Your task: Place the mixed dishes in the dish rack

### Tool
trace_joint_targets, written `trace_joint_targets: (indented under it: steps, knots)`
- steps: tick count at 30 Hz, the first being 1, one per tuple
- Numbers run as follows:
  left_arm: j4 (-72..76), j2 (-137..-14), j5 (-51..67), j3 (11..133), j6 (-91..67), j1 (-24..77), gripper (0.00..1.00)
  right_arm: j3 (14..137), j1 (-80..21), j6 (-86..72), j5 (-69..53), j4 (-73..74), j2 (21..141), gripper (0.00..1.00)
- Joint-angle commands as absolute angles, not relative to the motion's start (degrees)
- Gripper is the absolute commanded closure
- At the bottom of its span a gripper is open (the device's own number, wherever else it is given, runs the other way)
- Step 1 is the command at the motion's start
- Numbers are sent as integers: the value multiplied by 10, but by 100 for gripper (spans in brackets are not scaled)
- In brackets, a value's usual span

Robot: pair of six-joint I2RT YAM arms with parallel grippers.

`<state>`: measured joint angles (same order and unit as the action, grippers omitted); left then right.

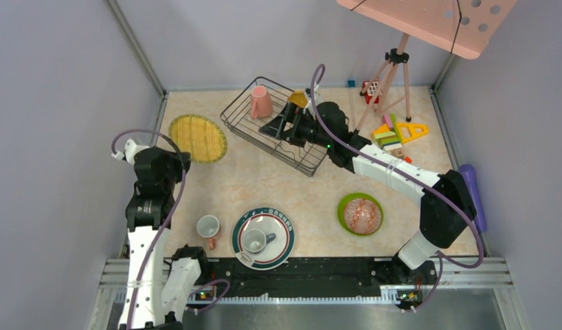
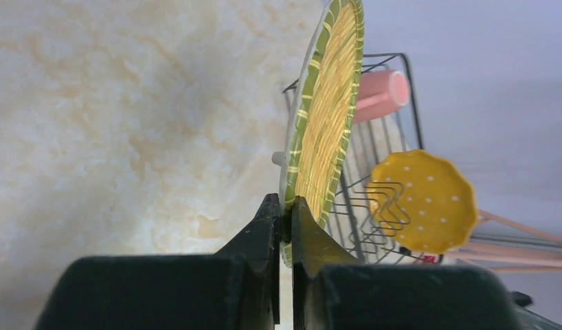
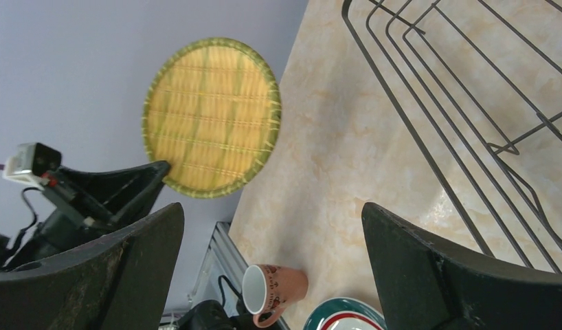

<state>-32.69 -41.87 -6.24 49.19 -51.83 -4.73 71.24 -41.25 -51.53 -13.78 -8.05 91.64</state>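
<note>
A wire dish rack (image 1: 277, 125) sits at the far middle of a marbled table (image 1: 312, 189), placed where both arms can reach it. Inside it a pink mug (image 1: 260, 102) stands mouth down, and a yellow dotted plate (image 2: 422, 199) stands on edge at the far side, seemingly propped by the divider wires.

The right gripper (image 1: 284, 122) hangs over the rack beside that plate. Its fingers are spread wide with nothing between them.

To the left of the rack, the left gripper (image 2: 284, 206) is clenched on the rim of an olive plate (image 2: 324, 110). Pinching the edge leaves the plate free to slide upright between the wires, so it is probably next to go in.

Waiting near the arms are a lime plate (image 1: 361, 214) with a patterned bowl on it, a green-rimmed plate (image 1: 263, 237) carrying a white cup (image 1: 254, 240), and a mug (image 3: 275, 289) standing upright.
</note>
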Motion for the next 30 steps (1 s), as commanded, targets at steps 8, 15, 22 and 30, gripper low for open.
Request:
trace_joint_targets:
  steps: [8, 15, 22, 30]
  knots:
    - [-131, -418, 193, 525, -526, -49, 100, 740, -395, -420, -164, -113, 901, 1]
    - [16, -466, 319, 498, -574, -48, 100, 774, -336, -407, -254, -92, 903, 9]
    - [64, -494, 359, 481, -597, -48, 100, 773, -325, -422, -286, -135, 907, 23]
    - [75, -500, 379, 479, -589, -47, 100, 785, -325, -475, -323, -188, 938, 41]
